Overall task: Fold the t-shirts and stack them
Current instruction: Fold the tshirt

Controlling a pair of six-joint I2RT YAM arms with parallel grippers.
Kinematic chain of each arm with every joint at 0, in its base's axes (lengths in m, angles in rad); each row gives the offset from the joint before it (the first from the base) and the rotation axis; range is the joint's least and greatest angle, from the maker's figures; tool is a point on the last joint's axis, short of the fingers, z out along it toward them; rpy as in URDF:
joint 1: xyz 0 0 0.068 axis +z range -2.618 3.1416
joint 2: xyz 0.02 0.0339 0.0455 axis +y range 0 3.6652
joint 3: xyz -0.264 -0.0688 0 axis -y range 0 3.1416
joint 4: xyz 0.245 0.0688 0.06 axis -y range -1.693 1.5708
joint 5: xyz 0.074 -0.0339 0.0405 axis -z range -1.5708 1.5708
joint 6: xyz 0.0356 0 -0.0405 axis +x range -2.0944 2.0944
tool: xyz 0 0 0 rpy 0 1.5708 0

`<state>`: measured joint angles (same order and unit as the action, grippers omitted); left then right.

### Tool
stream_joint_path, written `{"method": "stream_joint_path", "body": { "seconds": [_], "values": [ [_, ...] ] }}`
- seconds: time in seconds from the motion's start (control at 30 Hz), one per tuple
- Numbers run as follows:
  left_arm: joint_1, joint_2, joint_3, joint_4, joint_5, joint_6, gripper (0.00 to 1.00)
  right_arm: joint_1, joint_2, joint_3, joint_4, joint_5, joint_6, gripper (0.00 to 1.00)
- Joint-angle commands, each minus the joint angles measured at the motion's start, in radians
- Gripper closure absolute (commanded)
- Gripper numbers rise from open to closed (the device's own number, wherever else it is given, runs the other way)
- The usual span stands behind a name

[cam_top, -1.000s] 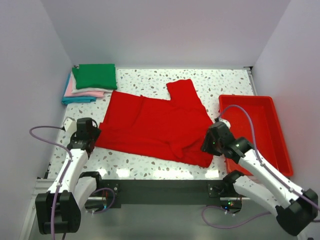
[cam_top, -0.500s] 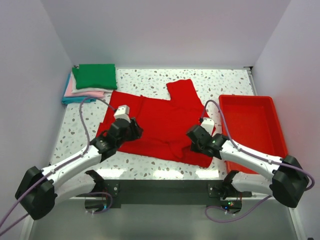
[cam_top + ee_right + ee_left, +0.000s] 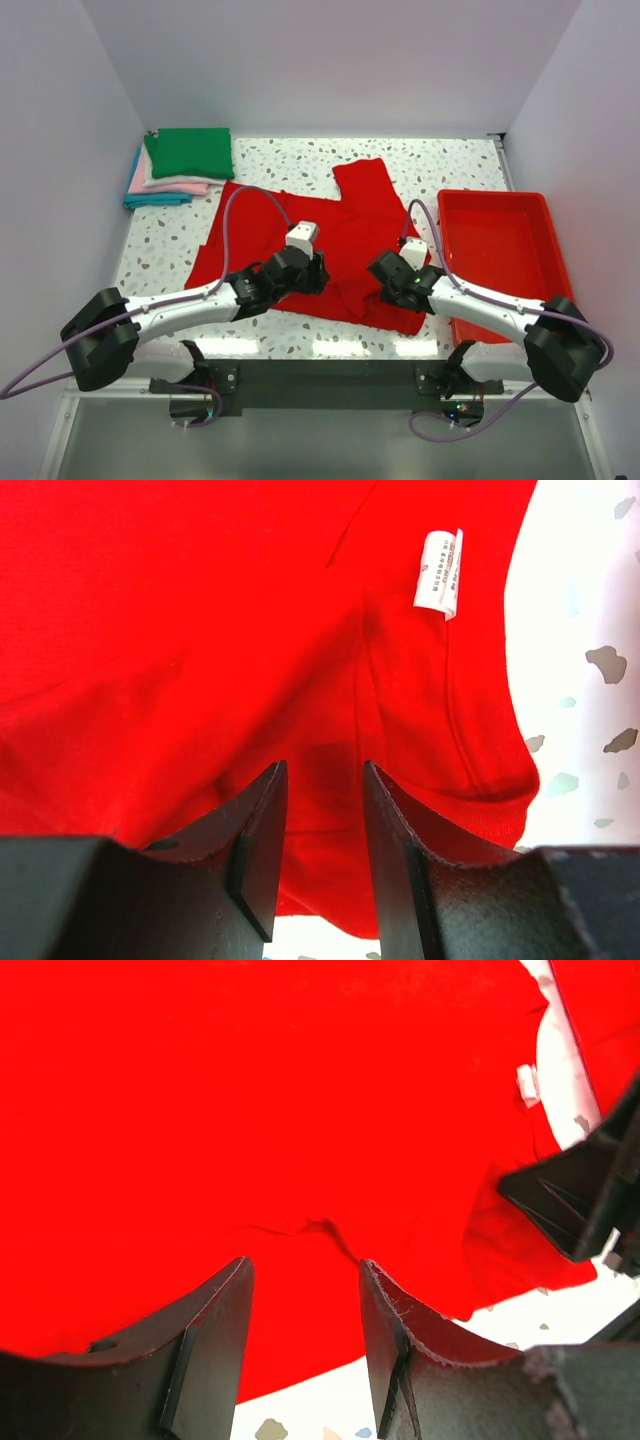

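Folded t-shirts sit stacked at ten o'clock on the table, green on top, well apart from the action. Toward six o'clock the left gripper hangs low over the red t-shirt, which lies spread across the middle with its near hem rumpled. Its jaws stand apart with nothing clamped. A small ridge of cloth lies just ahead of the gap. Just to its right, the right gripper is also over the shirt near the doubled-over corner at five o'clock, jaws likewise apart and empty, with the white label beyond its fingertips. The red tray sits at three o'clock, beside the shirt's edge.

I'd worry most about how near the two grippers are: closing inward together could knock them against each other. The cloth looks layered under the right one, so a pinch there may catch one layer too many or too few, and the fold would skew. An uneven lift could also drag the shirt toward the tray.
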<state>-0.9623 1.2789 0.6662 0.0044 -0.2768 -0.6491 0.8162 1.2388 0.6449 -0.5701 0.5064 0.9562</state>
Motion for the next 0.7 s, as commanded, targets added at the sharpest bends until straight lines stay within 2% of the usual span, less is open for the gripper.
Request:
{"method": "stream_joint_path", "body": {
  "seconds": [0.0,0.23,0.4,0.47,0.67],
  "values": [
    [-0.021,0.017,0.046,0.065,-0.033,0.026,0.48,-0.014,0.013,-0.022,0.048,0.043,0.033,0.60],
    [-0.024,0.028,0.052,0.062,-0.038,0.028,0.48,-0.034,0.031,-0.044,0.099,0.020,0.027,0.60],
    [-0.024,0.028,0.055,0.046,-0.047,0.028,0.48,-0.045,0.056,-0.051,0.122,0.009,0.027,0.64],
    [-0.024,0.028,0.055,0.040,-0.050,0.029,0.48,-0.048,0.053,-0.050,0.125,0.009,0.029,0.74],
    [-0.024,0.036,0.050,0.039,-0.051,0.034,0.48,-0.051,-0.002,-0.015,0.064,0.024,0.016,0.94]
  ]
}}
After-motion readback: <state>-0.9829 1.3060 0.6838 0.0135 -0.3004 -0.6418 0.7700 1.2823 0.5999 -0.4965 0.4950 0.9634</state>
